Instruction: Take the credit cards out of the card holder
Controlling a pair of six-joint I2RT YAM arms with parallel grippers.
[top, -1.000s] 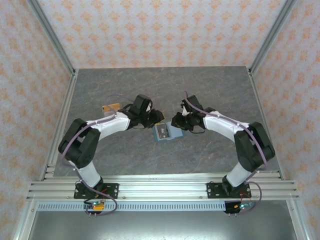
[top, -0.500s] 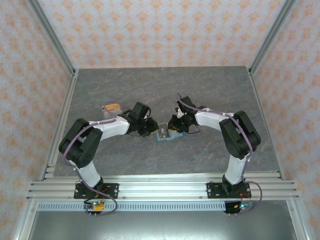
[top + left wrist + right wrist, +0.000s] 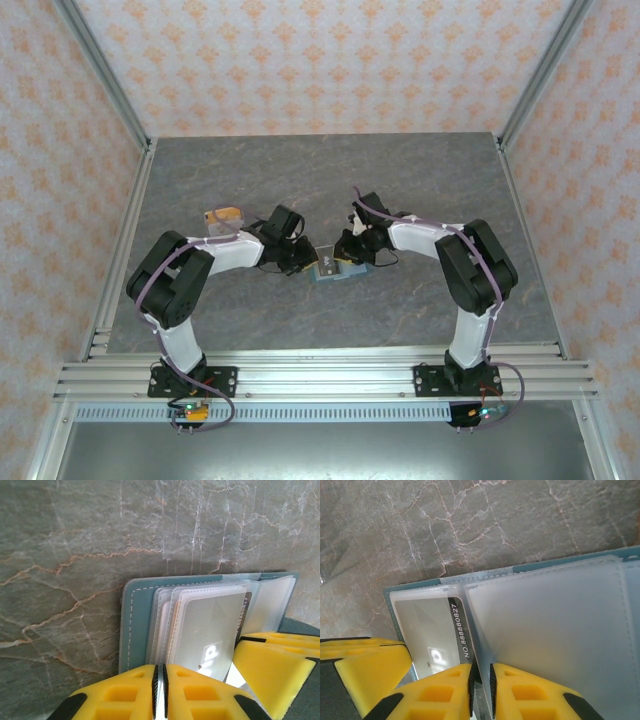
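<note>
The teal card holder (image 3: pixel 330 270) lies open on the table between my two grippers. In the left wrist view its teal cover (image 3: pixel 137 625) carries a fan of clear sleeves, and one sleeve holds a pale grey credit card (image 3: pixel 210 625) with a dark numbered stripe. My left gripper (image 3: pixel 161 692) is shut on the thin edge of a clear sleeve. From the right wrist the same card (image 3: pixel 427 625) lies left of a large empty sleeve (image 3: pixel 560 630). My right gripper (image 3: pixel 480 692) is closing on a sleeve edge beside the card. The teal rim (image 3: pixel 545 565) shows behind.
An orange-tan card (image 3: pixel 222 216) lies on the grey marble table (image 3: pixel 420 180) behind the left arm. Metal frame posts and patterned walls bound the table on three sides. Each gripper's yellow finger (image 3: pixel 270 665) shows close beside the other's view.
Both grippers have come down onto the open card holder from either side; the left has closed on a sleeve edge and the right is still closing on one. The card holder has shifted slightly.
</note>
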